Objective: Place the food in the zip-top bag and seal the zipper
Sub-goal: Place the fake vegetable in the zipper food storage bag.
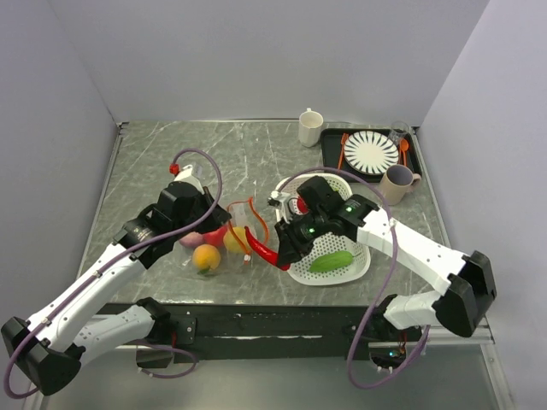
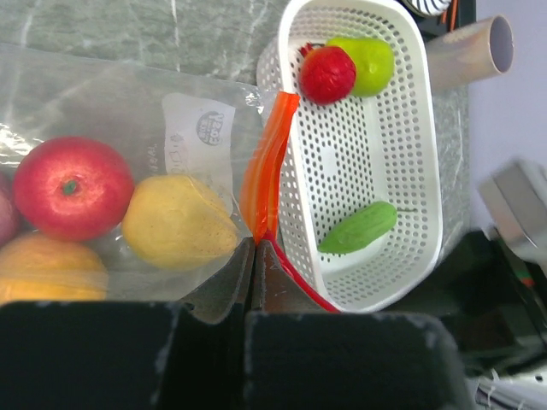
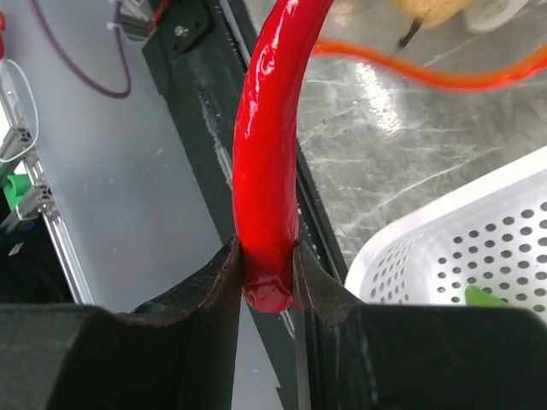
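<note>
The clear zip-top bag (image 1: pixel 214 248) lies at the table's front centre-left and holds a red ball (image 2: pixel 73 188), a yellow fruit (image 2: pixel 175 222) and an orange ball (image 1: pixel 205 257). My left gripper (image 2: pixel 252 248) is shut on the bag's orange-red zipper strip (image 2: pixel 267 166) at the mouth. My right gripper (image 3: pixel 267 265) is shut on the red chilli (image 3: pixel 267 171) and holds it just right of the bag's mouth, also seen from above (image 1: pixel 261 246). The green cucumber (image 1: pixel 330 260), a red ball (image 2: pixel 326 74) and a green ball (image 2: pixel 369 61) lie in the white basket.
The white perforated basket (image 1: pixel 357 266) stands right of the bag. At the back right are a black tray with a striped plate (image 1: pixel 370 154) and orange cutlery, a white mug (image 1: pixel 310 127) and a beige mug (image 1: pixel 398 182). The table's front edge is close below the chilli.
</note>
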`<state>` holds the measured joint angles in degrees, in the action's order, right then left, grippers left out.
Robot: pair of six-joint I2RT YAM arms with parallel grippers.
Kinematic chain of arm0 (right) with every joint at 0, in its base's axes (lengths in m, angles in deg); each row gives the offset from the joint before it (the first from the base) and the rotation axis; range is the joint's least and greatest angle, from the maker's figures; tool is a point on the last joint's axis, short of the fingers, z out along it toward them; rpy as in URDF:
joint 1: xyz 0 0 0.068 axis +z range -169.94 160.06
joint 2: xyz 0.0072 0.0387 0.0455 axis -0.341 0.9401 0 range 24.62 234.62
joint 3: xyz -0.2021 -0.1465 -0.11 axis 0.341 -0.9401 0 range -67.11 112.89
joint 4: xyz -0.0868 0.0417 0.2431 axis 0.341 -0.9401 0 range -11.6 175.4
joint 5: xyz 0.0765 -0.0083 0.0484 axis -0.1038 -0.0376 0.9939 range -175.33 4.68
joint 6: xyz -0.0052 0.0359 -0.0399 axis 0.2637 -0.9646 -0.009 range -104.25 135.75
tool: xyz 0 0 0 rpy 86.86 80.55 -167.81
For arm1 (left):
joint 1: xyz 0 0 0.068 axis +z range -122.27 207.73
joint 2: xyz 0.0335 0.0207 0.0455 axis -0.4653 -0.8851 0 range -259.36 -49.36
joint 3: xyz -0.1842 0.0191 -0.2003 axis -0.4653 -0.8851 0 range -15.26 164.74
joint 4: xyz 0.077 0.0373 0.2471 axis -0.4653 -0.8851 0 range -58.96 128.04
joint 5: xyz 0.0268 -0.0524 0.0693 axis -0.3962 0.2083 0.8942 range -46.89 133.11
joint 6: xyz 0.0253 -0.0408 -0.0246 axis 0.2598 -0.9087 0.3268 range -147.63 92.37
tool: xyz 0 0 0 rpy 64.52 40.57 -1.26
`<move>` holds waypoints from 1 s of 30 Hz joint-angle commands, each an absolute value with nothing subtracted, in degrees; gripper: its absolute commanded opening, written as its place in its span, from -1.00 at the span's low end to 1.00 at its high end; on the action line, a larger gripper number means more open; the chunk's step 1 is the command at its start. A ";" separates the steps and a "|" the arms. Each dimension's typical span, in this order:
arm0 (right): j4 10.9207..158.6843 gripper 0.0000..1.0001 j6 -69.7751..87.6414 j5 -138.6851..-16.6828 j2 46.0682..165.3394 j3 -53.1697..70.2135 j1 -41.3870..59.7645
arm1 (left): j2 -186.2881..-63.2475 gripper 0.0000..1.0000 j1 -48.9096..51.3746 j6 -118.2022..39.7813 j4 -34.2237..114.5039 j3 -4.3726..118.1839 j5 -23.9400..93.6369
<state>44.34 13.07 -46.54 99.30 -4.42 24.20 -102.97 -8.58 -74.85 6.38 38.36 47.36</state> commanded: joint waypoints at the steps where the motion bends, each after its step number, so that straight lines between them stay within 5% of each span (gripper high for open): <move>1: 44.79 -0.74 14.17 -48.93 104.68 1.43 24.53 | -103.33 -0.99 -8.74 -72.81 9.65 38.70 42.68; 13: 46.19 -0.66 9.79 -56.23 118.40 15.06 24.45 | -102.36 -0.99 -8.74 -71.40 9.03 39.31 41.26; 25: 66.31 -0.34 -6.74 -58.34 117.79 9.71 26.11 | -101.65 -0.99 -8.74 -72.89 10.96 39.23 42.23; 30: 65.72 -0.05 -6.85 -57.29 120.25 12.07 27.87 | -102.10 -0.99 -8.74 -73.33 10.97 39.32 42.67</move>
